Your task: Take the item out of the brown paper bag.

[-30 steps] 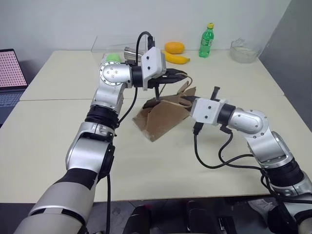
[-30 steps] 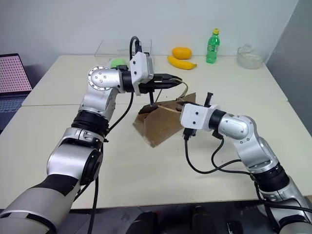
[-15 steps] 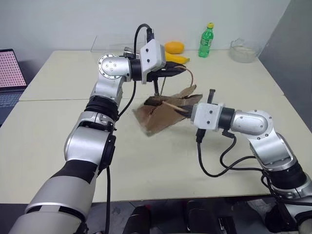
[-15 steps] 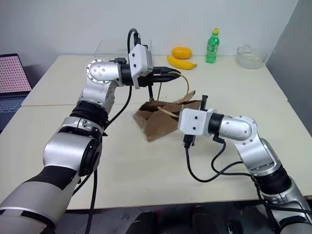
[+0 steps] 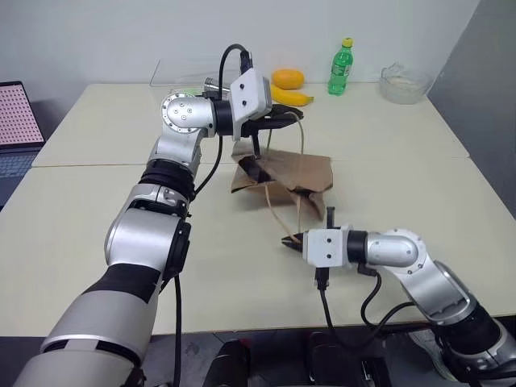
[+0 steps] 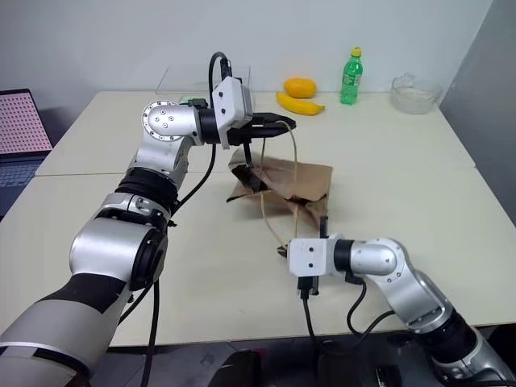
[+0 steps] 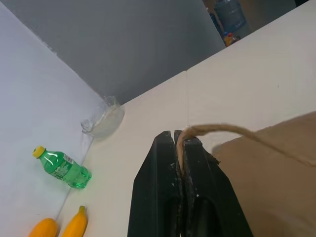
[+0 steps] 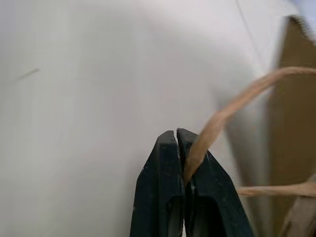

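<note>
I see the left gripper (image 5: 295, 121) pinching one bag handle (image 5: 301, 137) up high, right gripper (image 5: 285, 240) pinching the other handle (image 5: 276, 214) low, paper bag (image 5: 298, 173) slumped on the table (image 5: 97, 218).

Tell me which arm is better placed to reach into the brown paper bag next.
Probably the right. The left gripper holds one handle high, propping the brown paper bag; the right gripper only pinches the other handle low near the table.

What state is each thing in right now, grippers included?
left gripper: shut on a bag handle, raised.
right gripper: shut on the other handle, low near the table.
brown paper bag: crumpled, mouth pulled between both handles.
green bottle: upright, capped.
</note>
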Motion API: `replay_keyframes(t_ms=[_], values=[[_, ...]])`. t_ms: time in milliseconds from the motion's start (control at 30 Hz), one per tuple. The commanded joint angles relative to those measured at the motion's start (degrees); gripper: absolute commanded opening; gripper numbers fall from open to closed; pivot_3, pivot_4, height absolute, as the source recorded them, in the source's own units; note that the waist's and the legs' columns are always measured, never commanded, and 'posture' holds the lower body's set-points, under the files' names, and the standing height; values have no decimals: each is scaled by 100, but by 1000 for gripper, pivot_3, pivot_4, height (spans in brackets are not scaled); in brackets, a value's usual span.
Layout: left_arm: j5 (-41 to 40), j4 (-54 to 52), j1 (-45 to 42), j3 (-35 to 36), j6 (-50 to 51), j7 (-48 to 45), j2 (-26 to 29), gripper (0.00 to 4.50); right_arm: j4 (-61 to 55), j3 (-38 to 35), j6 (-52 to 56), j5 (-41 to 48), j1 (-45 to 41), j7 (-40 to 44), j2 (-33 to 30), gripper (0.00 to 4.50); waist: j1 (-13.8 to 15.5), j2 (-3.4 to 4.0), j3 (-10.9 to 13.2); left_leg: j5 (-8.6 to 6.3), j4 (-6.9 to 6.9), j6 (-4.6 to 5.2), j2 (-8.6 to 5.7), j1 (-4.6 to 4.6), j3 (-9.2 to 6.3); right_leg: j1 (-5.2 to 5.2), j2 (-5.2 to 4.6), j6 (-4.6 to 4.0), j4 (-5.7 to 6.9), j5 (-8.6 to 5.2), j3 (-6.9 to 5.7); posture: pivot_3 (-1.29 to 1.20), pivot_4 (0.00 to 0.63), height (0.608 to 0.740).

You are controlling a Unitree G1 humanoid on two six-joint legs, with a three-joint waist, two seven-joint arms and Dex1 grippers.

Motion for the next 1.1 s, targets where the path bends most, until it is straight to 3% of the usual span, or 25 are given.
replay_keyframes(t_ms=[33, 567, 700, 800, 900, 1100], values=[[-116, -114, -360, 230, -39, 104, 49, 0, -44, 154, 47, -26, 150, 99, -4, 31, 0, 0, 0, 0, 0, 0, 0, 0, 0, 0, 0, 0, 0, 0, 0, 0, 150, 740], [-120, -165, -569, 353, 253, 312, -20, 0, -31, 498, 183, -364, 593, 316, -253, 31, 0, -1, 0, 0, 3, 0, 1, 3, -1, 3, 1, 2, 3, 0, 0, 0, 150, 740], [-297, -274, -581, 448, 541, 158, -28, 0, -152, 281, 243, -397, 588, 172, -264, 31, 0, -1, 0, 0, 4, -1, 0, 2, 0, 3, 1, 2, 3, 0, 0, 0, 150, 740], [-680, -767, -350, 510, 1143, -517, -13, 0, -541, -114, 620, -118, 668, -58, -18, 31, -1, -1, 0, 0, 3, -1, 1, 1, -1, 2, 1, 1, 3, 0, -1, 0, 150, 740], [-888, -1488, 82, 434, 1612, -862, 28, 0, -921, -333, 897, 56, 799, -177, 116, 632, -1, 0, 0, 2, 1, -4, 3, 2, -1, 2, 1, 1, 4, 0, 0, 0, 150, 740], [-1058, -2333, 495, 404, 2309, -891, 30, 0, -1935, -1054, 1961, 856, 1003, -356, 341, 2770, 2, 0, 0, 7, 6, -12, 4, 1, -3, 3, 2, 1, 7, 0, 0, 0, 150, 740]])
